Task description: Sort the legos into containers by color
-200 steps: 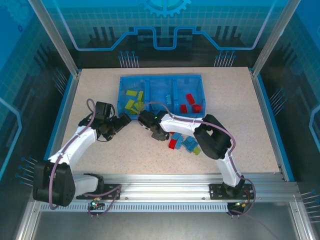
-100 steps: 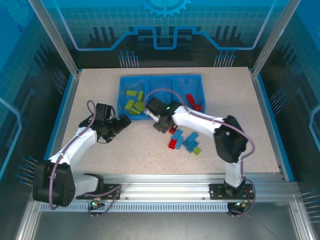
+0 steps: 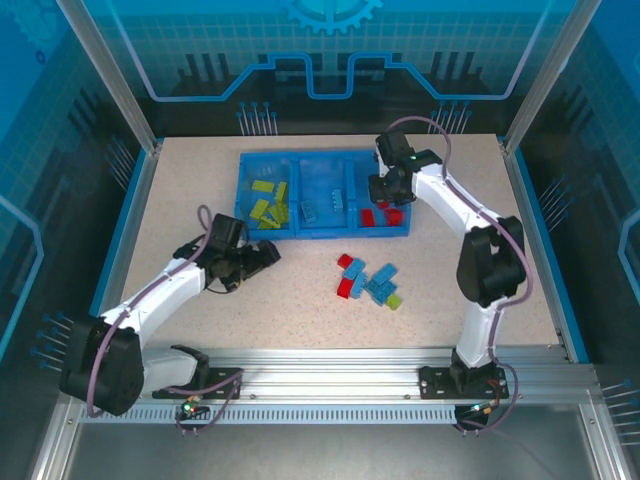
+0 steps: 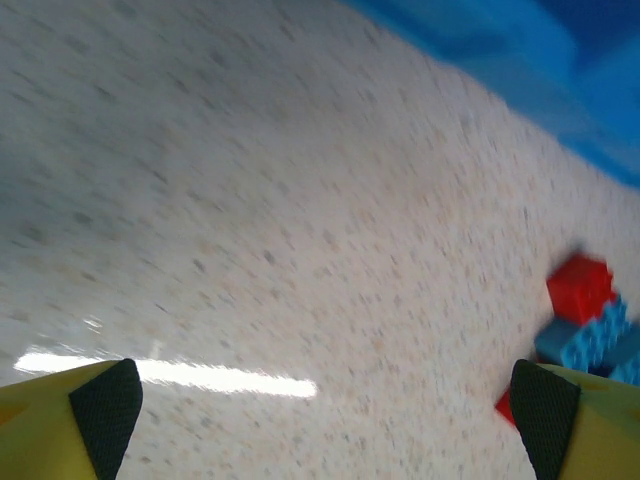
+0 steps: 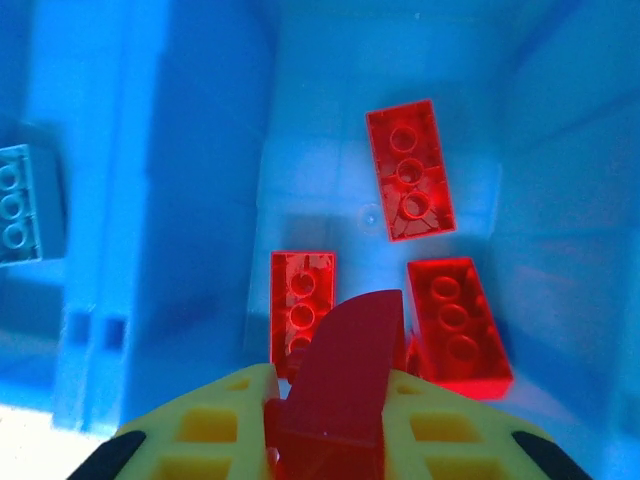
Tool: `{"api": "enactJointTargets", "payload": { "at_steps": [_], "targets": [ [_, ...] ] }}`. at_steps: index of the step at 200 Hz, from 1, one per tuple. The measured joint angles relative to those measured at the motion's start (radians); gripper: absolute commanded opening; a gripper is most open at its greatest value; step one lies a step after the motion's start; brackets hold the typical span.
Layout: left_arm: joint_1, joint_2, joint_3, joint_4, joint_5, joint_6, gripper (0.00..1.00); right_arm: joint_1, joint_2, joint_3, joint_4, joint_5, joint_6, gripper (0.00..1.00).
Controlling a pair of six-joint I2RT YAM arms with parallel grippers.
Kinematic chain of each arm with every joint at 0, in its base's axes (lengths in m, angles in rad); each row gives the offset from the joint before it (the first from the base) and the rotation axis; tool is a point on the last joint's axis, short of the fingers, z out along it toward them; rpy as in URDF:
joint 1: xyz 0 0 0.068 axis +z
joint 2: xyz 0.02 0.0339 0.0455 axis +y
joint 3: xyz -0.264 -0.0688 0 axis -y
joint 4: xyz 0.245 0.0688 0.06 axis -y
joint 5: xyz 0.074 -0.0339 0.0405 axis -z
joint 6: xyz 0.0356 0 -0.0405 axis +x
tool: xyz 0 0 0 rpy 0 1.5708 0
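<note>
Your right fingers clench a red brick over the right compartment
Your left fingers hang spread above the table

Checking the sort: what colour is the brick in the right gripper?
Red. The brick in the right gripper shows best in the right wrist view.

**Where 3 Cameras Sat**

The top camera looked down from high behind the near edge over the whole desk. The left wrist camera skimmed low across it, sharing the loose legos with the top view. The right wrist camera peered closely down into the tray.
</note>
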Motion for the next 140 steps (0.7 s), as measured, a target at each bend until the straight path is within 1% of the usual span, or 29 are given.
{"api": "enactJointTargets", "payload": {
  "at_steps": [10, 18, 26, 27, 30, 31, 32, 39, 62, 73, 99, 125, 140],
  "targets": [
    [-0.061, 0.016, 0.004, 0.003, -0.008, 0.002, 0.99, -0.002, 0.043, 0.034, -0.023, -0.006, 0.008, 0.3],
    [-0.102, 0.031, 0.01, 0.002, -0.016, 0.002, 0.99, -0.002, 0.071, 0.06, -0.042, -0.006, 0.016, 0.32],
    [-0.14, 0.05, 0.018, 0.004, -0.023, 0.002, 0.99, -0.002, 0.095, 0.087, -0.059, -0.006, 0.023, 0.41],
    [-0.143, 0.051, 0.019, 0.004, -0.024, 0.002, 0.99, -0.002, 0.097, 0.089, -0.06, -0.006, 0.025, 0.45],
    [-0.159, 0.061, 0.023, 0.004, -0.027, 0.003, 0.99, -0.003, 0.105, 0.097, -0.065, -0.006, 0.029, 0.48],
    [-0.162, 0.063, 0.024, 0.004, -0.028, 0.002, 0.99, -0.003, 0.108, 0.101, -0.069, -0.007, 0.024, 0.51],
    [-0.165, 0.064, 0.025, 0.004, -0.029, 0.003, 0.99, -0.003, 0.109, 0.103, -0.069, -0.006, 0.026, 0.51],
    [-0.193, 0.085, 0.036, 0.005, -0.038, 0.003, 0.99, -0.004, 0.118, 0.115, -0.078, -0.006, 0.034, 0.62],
    [-0.274, 0.161, 0.089, 0.003, -0.068, 0.007, 0.99, -0.005, 0.114, 0.116, -0.092, -0.014, 0.056, 0.71],
    [-0.307, 0.194, 0.122, 0.001, -0.081, 0.017, 0.99, -0.005, 0.097, 0.091, -0.079, -0.023, 0.06, 0.78],
    [-0.384, 0.288, 0.249, -0.021, -0.115, 0.06, 0.99, -0.005, -0.016, -0.04, -0.052, -0.048, 0.071, 0.8],
    [-0.446, 0.402, 0.433, -0.053, -0.138, 0.145, 0.95, -0.012, -0.2, -0.201, -0.012, -0.06, 0.08, 0.81],
    [-0.478, 0.468, 0.537, -0.069, -0.149, 0.193, 0.92, -0.036, -0.301, -0.283, 0.003, -0.068, 0.085, 0.82]
  ]
}}
